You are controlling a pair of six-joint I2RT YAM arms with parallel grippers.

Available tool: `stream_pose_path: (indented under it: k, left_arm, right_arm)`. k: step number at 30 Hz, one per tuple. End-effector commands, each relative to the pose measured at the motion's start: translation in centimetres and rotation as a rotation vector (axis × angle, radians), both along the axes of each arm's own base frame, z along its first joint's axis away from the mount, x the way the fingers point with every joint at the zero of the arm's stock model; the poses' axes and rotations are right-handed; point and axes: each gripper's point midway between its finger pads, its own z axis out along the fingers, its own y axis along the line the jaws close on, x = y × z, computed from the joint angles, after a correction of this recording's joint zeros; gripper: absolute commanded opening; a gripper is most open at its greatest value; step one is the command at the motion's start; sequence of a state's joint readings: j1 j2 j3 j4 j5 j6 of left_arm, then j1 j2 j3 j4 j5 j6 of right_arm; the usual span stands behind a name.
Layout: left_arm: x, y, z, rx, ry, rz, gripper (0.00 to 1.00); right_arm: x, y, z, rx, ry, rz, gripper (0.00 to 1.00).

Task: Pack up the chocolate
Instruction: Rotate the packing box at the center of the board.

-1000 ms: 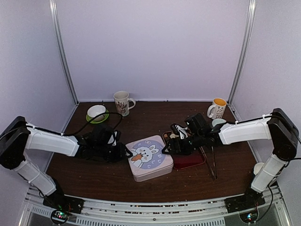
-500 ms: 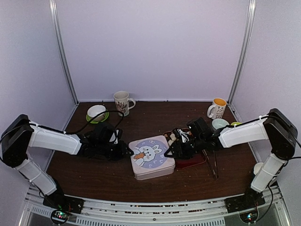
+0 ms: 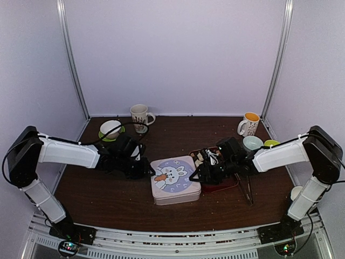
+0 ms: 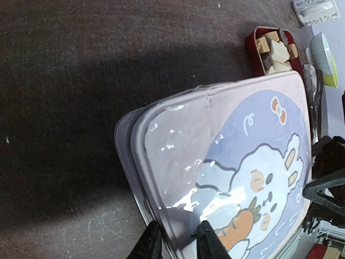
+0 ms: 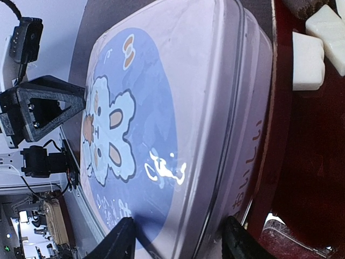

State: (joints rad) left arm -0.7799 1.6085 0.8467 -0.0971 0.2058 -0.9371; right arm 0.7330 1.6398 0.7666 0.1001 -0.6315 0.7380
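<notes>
Two grips on lid (image 3: 173,177): left gripper (image 4: 178,245) pinched rim narrowly, right gripper (image 5: 178,245) clamped wider. Opening step, by look; level lift needed next.

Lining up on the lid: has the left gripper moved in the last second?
Yes. The left gripper has shifted right and toward the back, nearer the white mug, onto the tin's left edge.

- 2 mugs (image 3: 140,116), other mug (image 3: 248,124) upper right
- at least 2 bowls (image 3: 110,128), other bowl (image 3: 252,142) right side
- 1 bunny tin (image 3: 174,181)
- 1 red tray (image 3: 226,184)
- 1 pair of tongs (image 3: 246,190)
- chocolate pieces (image 4: 275,51): honestly can't count them
</notes>
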Motion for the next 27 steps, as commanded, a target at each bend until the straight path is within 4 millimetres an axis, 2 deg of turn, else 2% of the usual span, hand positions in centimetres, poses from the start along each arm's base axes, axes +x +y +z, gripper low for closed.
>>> stream_pose_path:
  k: [1, 3, 5, 11, 18, 23, 27]
  left_arm:
    - [-1.9, -1.6, -1.1, 0.059, 0.025, -0.160, 0.24]
    - [-2.0, -1.5, -1.2, 0.085, 0.030, -0.184, 0.25]
    - [-2.0, -1.7, -1.2, 0.099, 0.032, -0.207, 0.24]
    - [-1.7, -2.4, -0.9, 0.099, 0.034, -0.239, 0.24]
    - [-1.8, -2.6, -1.6, 0.101, 0.054, -0.241, 0.25]
    - [-1.8, -2.2, -1.7, 0.112, 0.049, -0.219, 0.25]
    - [-1.4, -1.9, -0.9, 0.117, 0.020, -0.200, 0.28]
  right_arm:
    - [-2.3, 2.0, 1.5, 0.076, -0.009, 0.103, 0.54]
    - [-2.0, 2.0, 1.6, 0.080, -0.012, 0.089, 0.51]
    - [-1.9, 2.2, 1.8, 0.097, -0.006, 0.084, 0.44]
    - [-2.2, 2.2, 2.1, 0.119, 0.011, 0.079, 0.37]
    - [-3.7, 0.8, -0.6, 0.092, 0.077, 0.064, 0.39]
    - [-4.4, -0.3, -0.4, 0.058, 0.057, 0.065, 0.46]
    - [-4.4, -0.9, 0.2, 0.025, 0.028, 0.067, 0.47]
